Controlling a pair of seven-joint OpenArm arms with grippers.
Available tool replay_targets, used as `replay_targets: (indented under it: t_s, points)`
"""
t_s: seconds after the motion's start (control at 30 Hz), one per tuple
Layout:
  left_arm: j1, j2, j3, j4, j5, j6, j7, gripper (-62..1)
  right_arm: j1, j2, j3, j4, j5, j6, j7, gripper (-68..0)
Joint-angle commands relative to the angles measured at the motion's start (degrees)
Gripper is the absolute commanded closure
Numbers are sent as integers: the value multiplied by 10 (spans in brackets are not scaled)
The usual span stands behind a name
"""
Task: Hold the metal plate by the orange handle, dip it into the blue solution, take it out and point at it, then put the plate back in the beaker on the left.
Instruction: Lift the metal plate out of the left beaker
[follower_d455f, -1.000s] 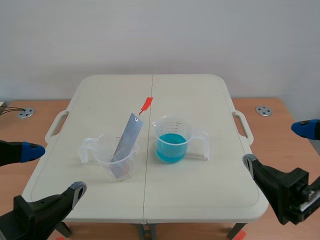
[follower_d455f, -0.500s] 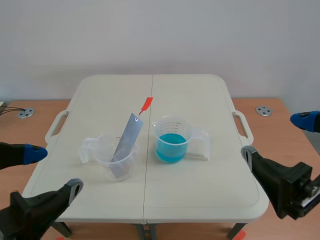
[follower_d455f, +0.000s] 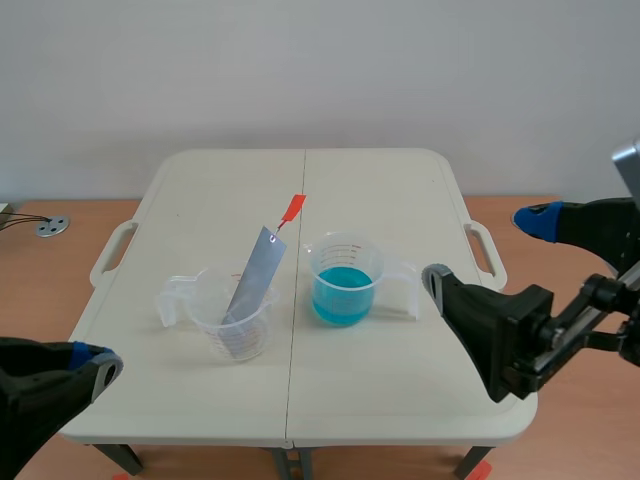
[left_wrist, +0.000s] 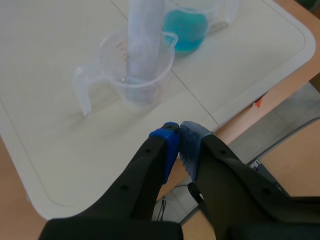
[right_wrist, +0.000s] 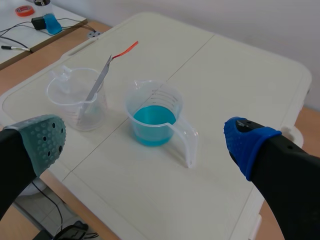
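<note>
- Scene view: the blue beaker, a clear jug part-filled with blue solution, stands near the middle of the pale worktop.
- Just beside the blue beaker, on the left arm's side and not touching it, stands an empty beaker.
- The metal plate stands tilted in that empty beaker. Its top leans toward the blue beaker, and its orange handle sticks out above and beyond the rim.
- The right gripper hangs off to the right-arm side of the blue beaker, level with it. Its fingers are spread wide with nothing between them.
- The left gripper sits low at the worktop's near corner, well apart from the blue beaker, with its fingers clenched.
- Left wrist view: the fingers of the left gripper are pressed together on nothing, over the worktop's near edge.
- Ahead of them is the empty beaker with the plate rising out of it; the blue beaker is farther on, behind it.
- Right wrist view: the fingers of the right gripper are released and far apart.
- The blue beaker stands ahead of the gap between them, its handle turned toward the gripper.
- The empty beaker stands beside the blue beaker with the plate slanting up from it, and the orange handle is free of both grippers.
</note>
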Motion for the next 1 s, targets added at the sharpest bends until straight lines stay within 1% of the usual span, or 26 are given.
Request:
replay_targets:
  t_s: [0.0, 0.17, 0.27, 0.33, 0.53, 0.73, 0.97]
  points:
    - [36, -2, -14, 4, -3, 3, -8, -45, 20, -13, -4, 5, 12, -2, -7, -663]
    - [116, -2, -44, 4, -3, 3, -8, -45, 72, -51, -44, 5, 12, -2, -63, -663]
    - [160, -2, -60, 4, 7, 3, -8, -45, 97, -75, -66, -3, 12, -5, -86, -663]
    - [186, -2, -68, 4, 13, 4, -6, -45, 114, -93, -79, -14, 12, -4, -99, -663]
    - [254, -2, -83, 4, 14, 5, -5, -45, 173, -141, -115, -66, 12, -6, -139, -663]
    - [288, -2, -86, 4, 14, 16, -3, -45, 226, -174, -143, -121, 11, -6, -144, -663]
    - [288, -2, -85, 4, 13, 18, 42, -45, 289, -217, -168, -196, 12, -6, -144, -663]
